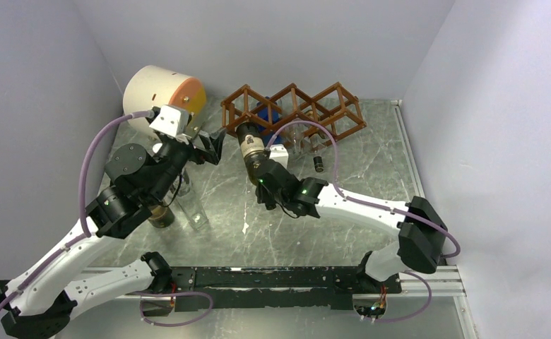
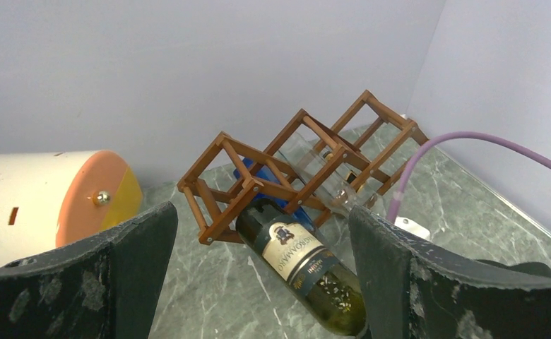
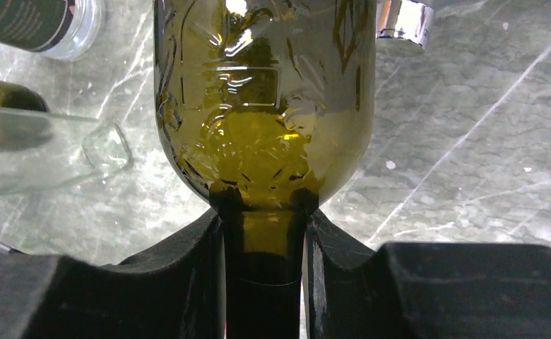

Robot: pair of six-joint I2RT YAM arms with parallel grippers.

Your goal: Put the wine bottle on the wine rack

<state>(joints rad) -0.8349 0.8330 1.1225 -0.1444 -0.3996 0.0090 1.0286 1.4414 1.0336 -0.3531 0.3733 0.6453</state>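
Two arms here, but only one has anything in hand. Far left, a cream-and-orange cylinder lies on the tabletop. Just beside it the left gripper hovers with its fingers spread wide and nothing between them, pointed at the left end of the wine rack. Under that arm there's a clear bottle and a dark one.

Moving right, the wine bottle is tilted, with its base end poked into the rack's leftmost cell and its neck pointing back toward the right arm. Something blue and a clear glass bottle sit in the cells next to it. The right gripper has its fingers clamped tight on the neck, just under the shoulder.

My take: it's glass, so stiff, smooth and breakable, and heavy at the fat end. A neck grip leaves most of the weight hanging out front, so it could swivel or slip. I'd steady the body with the left gripper while it goes in. Can't tell yet whether the base is resting on the wood.
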